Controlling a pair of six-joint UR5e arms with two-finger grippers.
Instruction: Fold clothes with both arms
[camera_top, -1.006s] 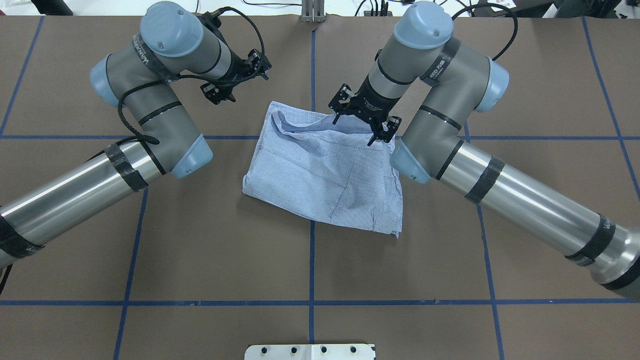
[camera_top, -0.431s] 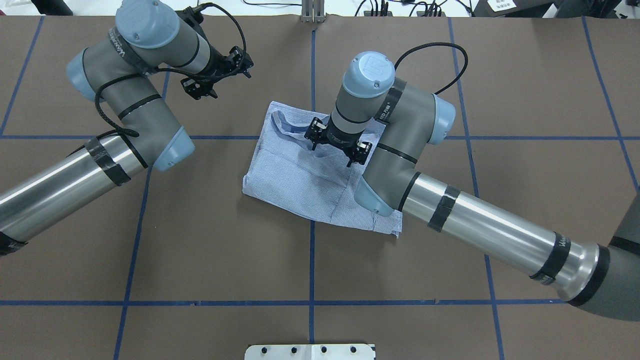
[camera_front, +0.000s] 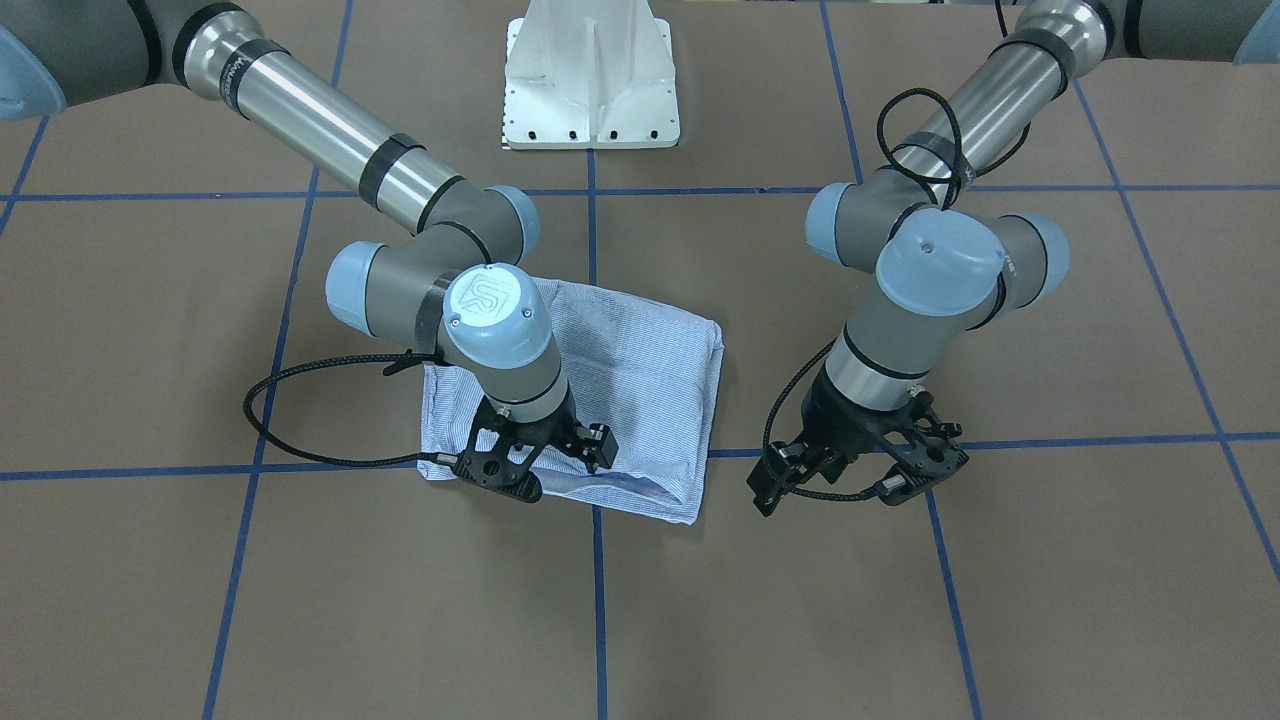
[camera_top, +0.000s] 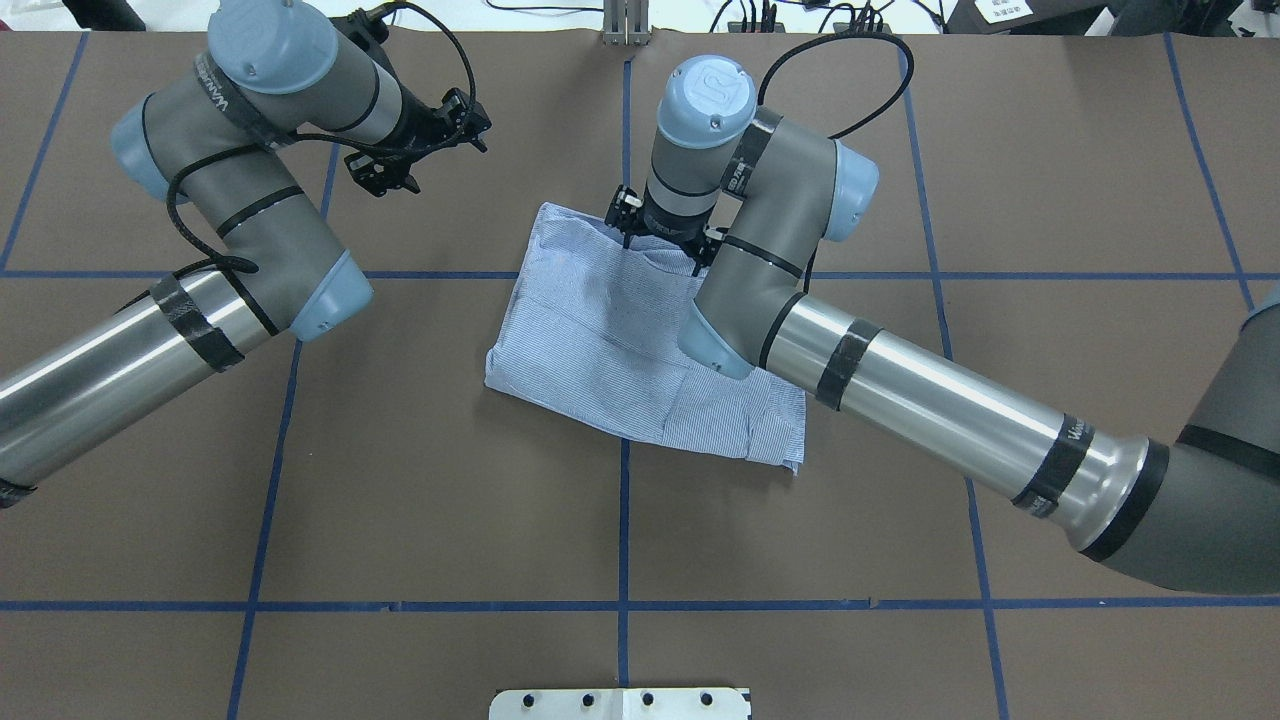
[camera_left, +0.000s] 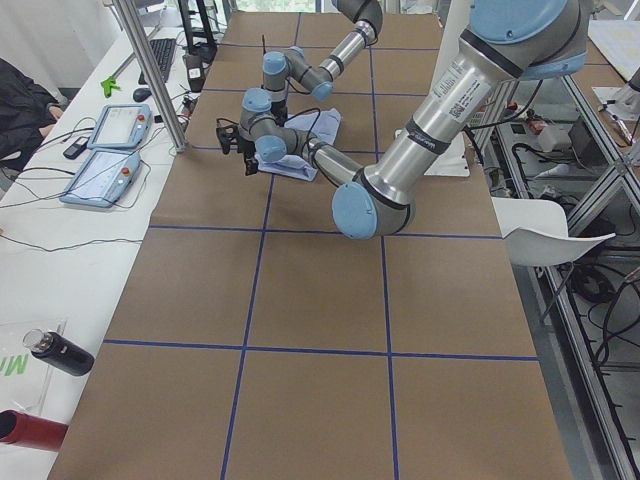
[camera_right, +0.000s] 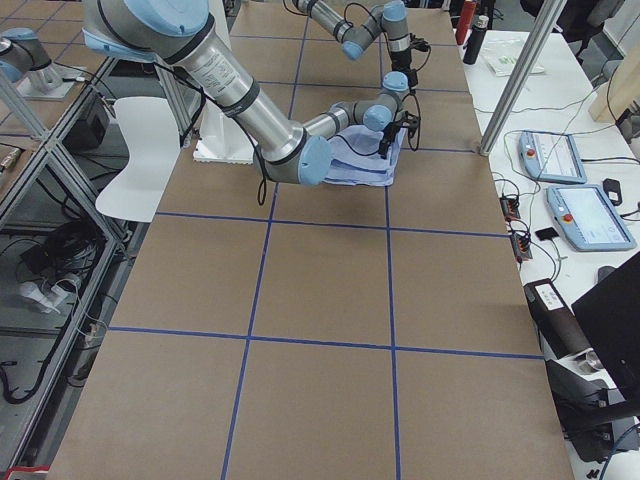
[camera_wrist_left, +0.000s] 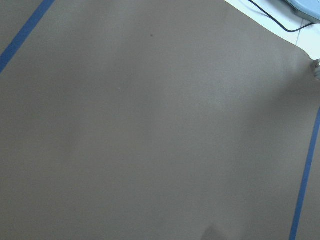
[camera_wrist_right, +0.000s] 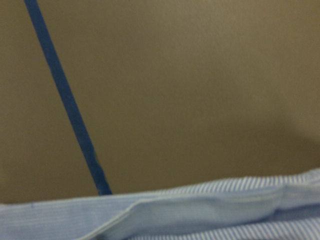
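Note:
The striped light blue shirt (camera_top: 600, 340) lies folded flat in the middle of the table; it also shows in the front view (camera_front: 650, 370) and as a folded edge in the right wrist view (camera_wrist_right: 200, 212). My right gripper (camera_top: 660, 252) points down at the shirt's far edge, with its fingers spread and the cloth not lifted; in the front view (camera_front: 540, 470) it stands over the near hem. My left gripper (camera_top: 420, 150) hovers open and empty above bare table to the far left of the shirt, also seen in the front view (camera_front: 860, 475). The left wrist view shows mostly table.
The brown table cover carries a grid of blue tape lines (camera_top: 623, 520). The white pedestal base (camera_front: 590, 90) stands at the robot's edge. Teach pendants (camera_left: 105, 150) and bottles (camera_left: 60, 355) lie on the side bench beyond the table's far edge.
My right arm moved a little left and down to the shirt's far edge, and the raised far fold now lies flat. My left gripper drew back to the left, away from the shirt.

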